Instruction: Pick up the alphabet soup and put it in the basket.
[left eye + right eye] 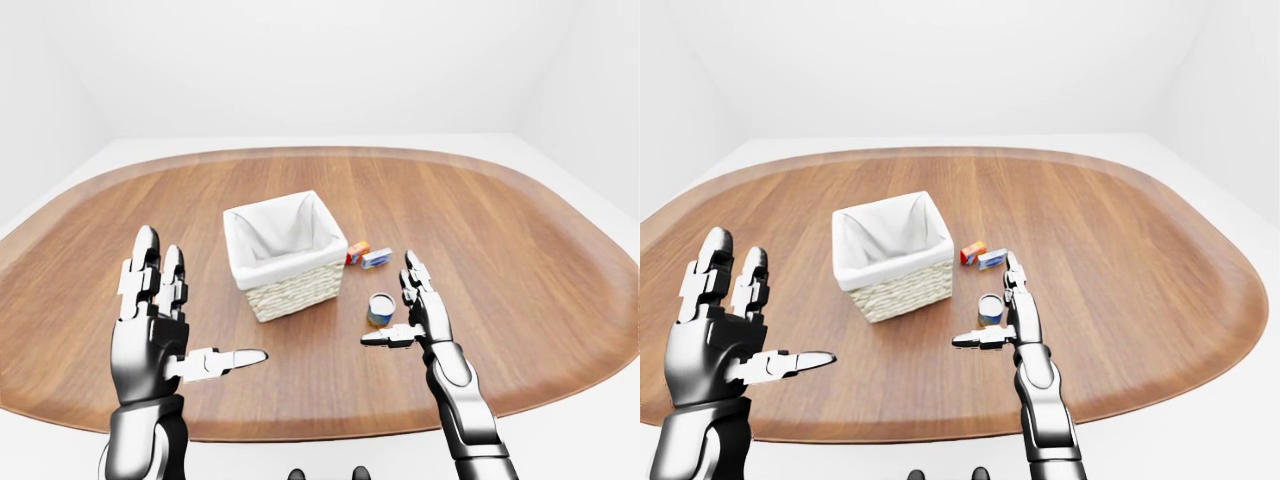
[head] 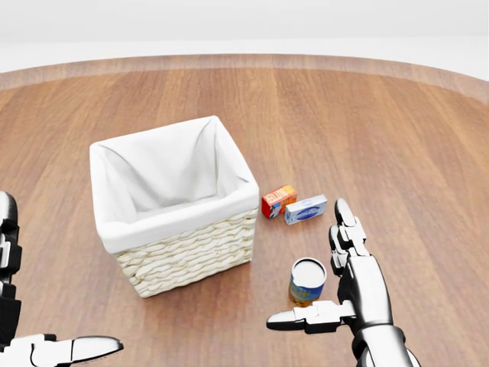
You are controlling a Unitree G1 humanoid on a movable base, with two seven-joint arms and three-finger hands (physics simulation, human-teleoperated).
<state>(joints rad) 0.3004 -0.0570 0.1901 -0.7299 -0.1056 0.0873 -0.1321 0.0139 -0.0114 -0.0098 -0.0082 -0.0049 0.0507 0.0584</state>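
Observation:
The alphabet soup can [image 2: 307, 281] stands upright on the wooden table, to the right of the basket [image 2: 174, 229] in the head view. The basket is wicker with a white cloth lining and shows nothing inside. My right hand [image 2: 325, 267] is open just right of the can, fingers up and thumb stretched out below it, not touching. My left hand [image 1: 190, 310] is open and empty, raised at the lower left, well away from the basket.
A small orange box [image 2: 278, 200] and a small blue-and-white box [image 2: 306, 209] lie on the table above the can, right of the basket. The oval wooden table [image 1: 520, 250] stretches wide on all sides, with white floor and walls beyond.

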